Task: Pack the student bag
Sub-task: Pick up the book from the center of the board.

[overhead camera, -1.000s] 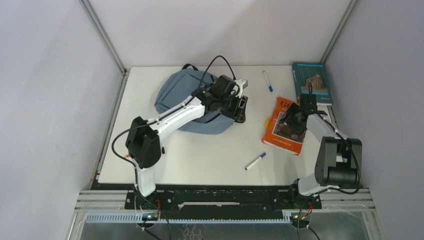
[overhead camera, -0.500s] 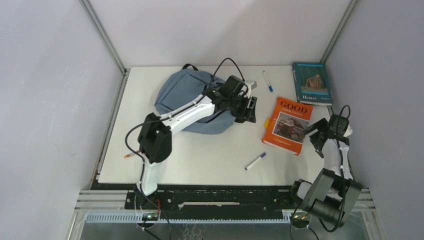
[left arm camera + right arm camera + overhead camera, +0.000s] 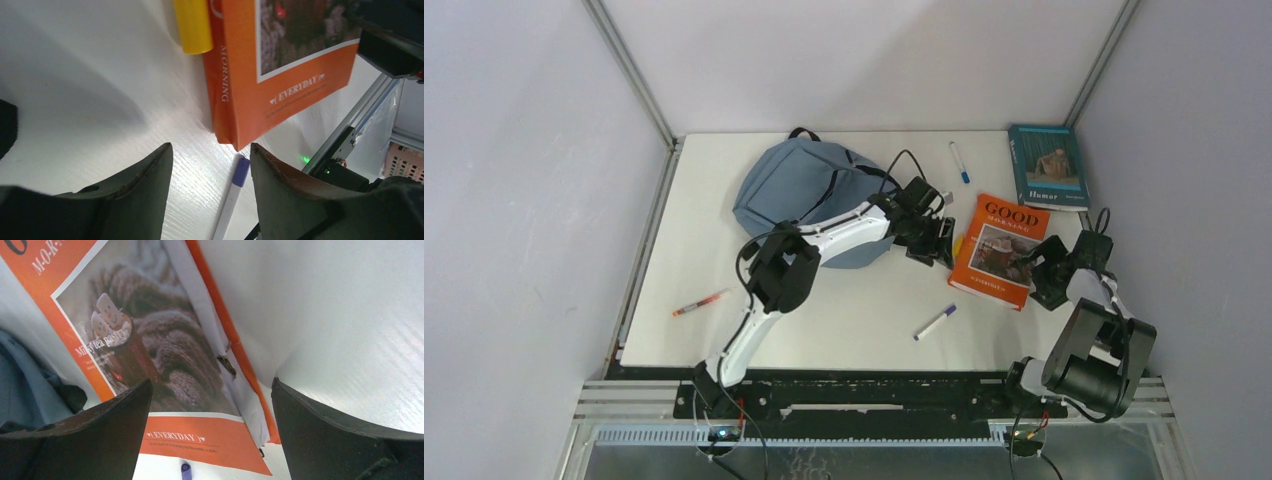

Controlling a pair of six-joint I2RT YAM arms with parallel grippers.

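One student bag (image 3: 794,190) lies far-centre on the table (image 3: 844,310), with two books, an orange book (image 3: 1001,250) and a teal book (image 3: 1046,166), and three pens (image 3: 935,322) nearby; the left end effector (image 3: 932,243) and right end effector (image 3: 1034,275) both gape released, empty.

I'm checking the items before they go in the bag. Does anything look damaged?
Yes: the orange book has a small ragged tear on its cover edge, seen from the right wrist. Nothing else stands out.
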